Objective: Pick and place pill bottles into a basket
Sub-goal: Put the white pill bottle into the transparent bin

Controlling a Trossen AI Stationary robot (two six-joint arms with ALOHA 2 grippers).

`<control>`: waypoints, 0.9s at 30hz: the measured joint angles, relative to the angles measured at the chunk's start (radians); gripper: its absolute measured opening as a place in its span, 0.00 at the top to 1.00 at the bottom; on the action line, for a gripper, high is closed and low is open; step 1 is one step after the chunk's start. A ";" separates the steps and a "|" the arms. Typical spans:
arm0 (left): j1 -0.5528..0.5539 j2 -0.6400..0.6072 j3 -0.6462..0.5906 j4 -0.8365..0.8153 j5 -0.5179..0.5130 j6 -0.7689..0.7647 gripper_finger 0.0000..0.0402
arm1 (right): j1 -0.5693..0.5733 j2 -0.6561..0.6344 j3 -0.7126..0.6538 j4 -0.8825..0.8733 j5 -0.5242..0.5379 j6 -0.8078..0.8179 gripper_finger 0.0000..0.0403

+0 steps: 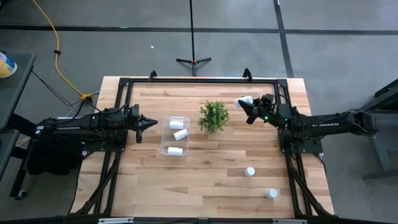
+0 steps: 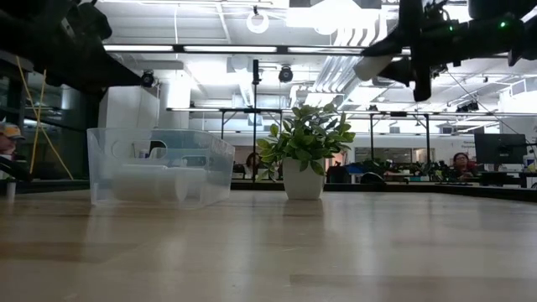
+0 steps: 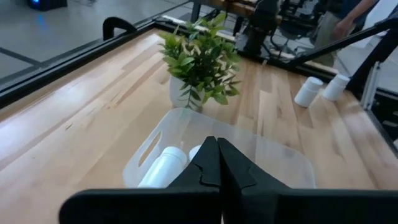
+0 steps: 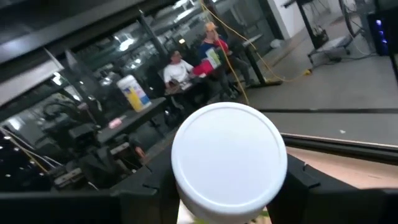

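My right gripper (image 1: pixel 247 107) is shut on a white pill bottle (image 1: pixel 245 101), high above the table and right of the small green plant (image 1: pixel 213 116). The clear bin (image 1: pixel 174 135) stands left of the plant, with three white bottles (image 1: pixel 180 134) lying in it. My left gripper (image 1: pixel 149 122) is shut and empty, raised at the bin's left end; its closed fingers (image 3: pixel 217 165) point over the bin (image 3: pixel 273 155). Two more bottles (image 1: pixel 250 172) (image 1: pixel 271 193) stand upright on the table at the near right. My right gripper pinches the bottle's sides between its two fingers (image 4: pixel 305 180). The bottle's round white end (image 4: pixel 229 160) faces the wrist camera. In the low view the bottle (image 2: pixel 372 66) sticks out past the fingertips toward the table's left, tilted and lifted clear, high above the table.
A black frame (image 1: pixel 199 79) runs along the table's far and side edges. The plant in its white pot (image 2: pixel 304 178) stands between my right gripper and the bin (image 2: pixel 159 176). Bare wood lies across the near half of the table. People sit in the room beyond.
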 joint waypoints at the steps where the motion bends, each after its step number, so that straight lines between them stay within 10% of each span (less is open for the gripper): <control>1: 0.000 0.000 0.000 0.006 0.007 0.000 0.93 | 0.021 0.013 0.000 0.028 0.017 -0.006 0.60; 14: 0.000 0.000 0.000 0.006 0.023 0.010 0.95 | 0.177 0.235 0.082 0.200 0.121 -0.076 0.60; 27: 0.000 0.000 0.000 -0.012 0.007 -0.007 0.85 | 0.185 0.490 0.452 -0.084 -0.089 -0.231 0.60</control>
